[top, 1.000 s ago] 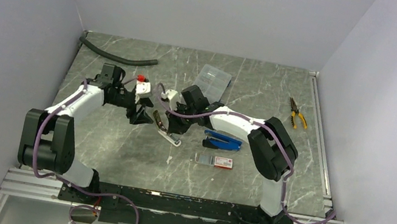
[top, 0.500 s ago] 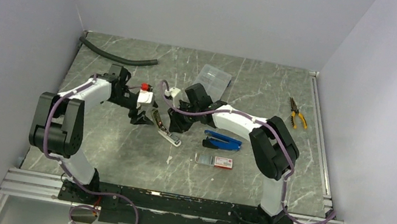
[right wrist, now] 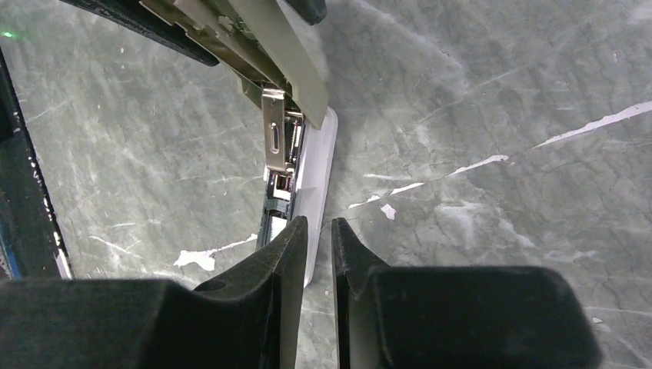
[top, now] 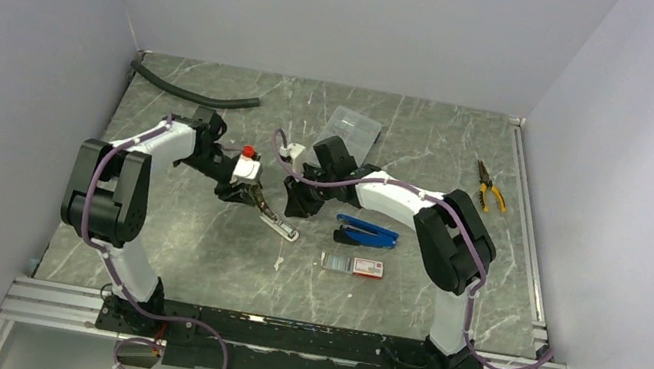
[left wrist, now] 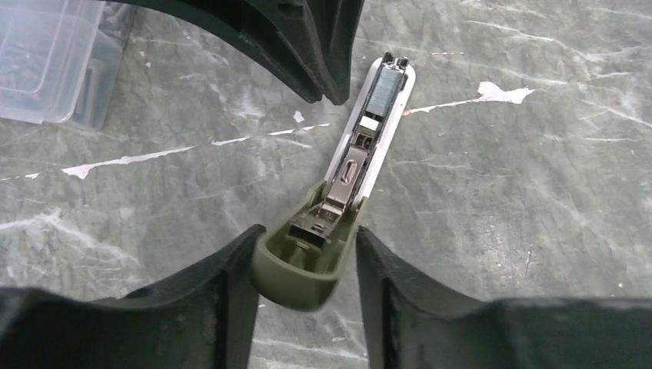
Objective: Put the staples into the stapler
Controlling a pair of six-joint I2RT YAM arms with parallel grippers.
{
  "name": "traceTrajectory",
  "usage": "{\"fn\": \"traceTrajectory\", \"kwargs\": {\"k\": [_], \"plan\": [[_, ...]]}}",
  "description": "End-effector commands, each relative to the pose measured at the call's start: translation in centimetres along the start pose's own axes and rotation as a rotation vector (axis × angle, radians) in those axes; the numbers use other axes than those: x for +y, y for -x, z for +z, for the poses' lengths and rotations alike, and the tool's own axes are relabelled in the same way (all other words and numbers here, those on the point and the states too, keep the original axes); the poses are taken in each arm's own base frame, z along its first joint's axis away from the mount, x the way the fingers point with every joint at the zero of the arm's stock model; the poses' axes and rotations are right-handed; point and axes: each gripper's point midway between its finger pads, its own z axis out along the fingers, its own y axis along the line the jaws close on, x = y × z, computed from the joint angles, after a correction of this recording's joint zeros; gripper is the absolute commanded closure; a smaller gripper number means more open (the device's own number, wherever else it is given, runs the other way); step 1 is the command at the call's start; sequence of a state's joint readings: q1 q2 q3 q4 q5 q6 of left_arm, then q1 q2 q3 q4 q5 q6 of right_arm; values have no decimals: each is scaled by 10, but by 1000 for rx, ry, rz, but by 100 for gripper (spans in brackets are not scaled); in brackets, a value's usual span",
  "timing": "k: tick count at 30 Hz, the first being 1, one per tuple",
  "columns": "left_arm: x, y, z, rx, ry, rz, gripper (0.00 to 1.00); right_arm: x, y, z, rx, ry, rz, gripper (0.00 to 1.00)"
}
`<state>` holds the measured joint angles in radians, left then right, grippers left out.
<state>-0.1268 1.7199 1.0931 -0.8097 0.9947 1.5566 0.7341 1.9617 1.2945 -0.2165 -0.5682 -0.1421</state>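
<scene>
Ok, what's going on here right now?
The stapler lies open on the table. The left gripper is closing around its green rear end. The right gripper, nearly shut, sits at the tip of its white base. The staple box lies apart, in neither gripper.

An open olive-green and white stapler (top: 269, 213) is laid on the marbled stone table (top: 189, 252), with a blue stapler (top: 365, 232) to its right. A small white red-ended box (top: 355, 265) is placed before the blue one, and a clear plastic compartment case (top: 351, 128) is set behind.
</scene>
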Motion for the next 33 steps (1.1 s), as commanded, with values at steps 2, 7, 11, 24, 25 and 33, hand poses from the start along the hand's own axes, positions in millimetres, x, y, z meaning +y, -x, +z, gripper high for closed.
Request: {"fn": "traceTrajectory", "kwargs": {"k": [2, 7, 11, 24, 25, 33], "plan": [[-6, 22, -2, -71, -32, 87, 57, 6, 19, -12, -52, 23, -47, 78], [-14, 32, -1, -99, -50, 45, 78, 5, 23, -16, -67, 32, -67, 74], [-23, 39, -2, -105, -72, -9, 91, 4, 27, -21, -94, 54, -88, 68], [-48, 60, -8, -60, -151, -394, 97, 12, 23, -34, -160, 160, -95, 54], [-50, 59, -8, -54, -150, -417, 97, 13, 23, -35, -170, 174, -85, 54], [-62, 59, -14, 6, -219, -563, 97, 21, 21, -35, -197, 246, -25, 54]]}}
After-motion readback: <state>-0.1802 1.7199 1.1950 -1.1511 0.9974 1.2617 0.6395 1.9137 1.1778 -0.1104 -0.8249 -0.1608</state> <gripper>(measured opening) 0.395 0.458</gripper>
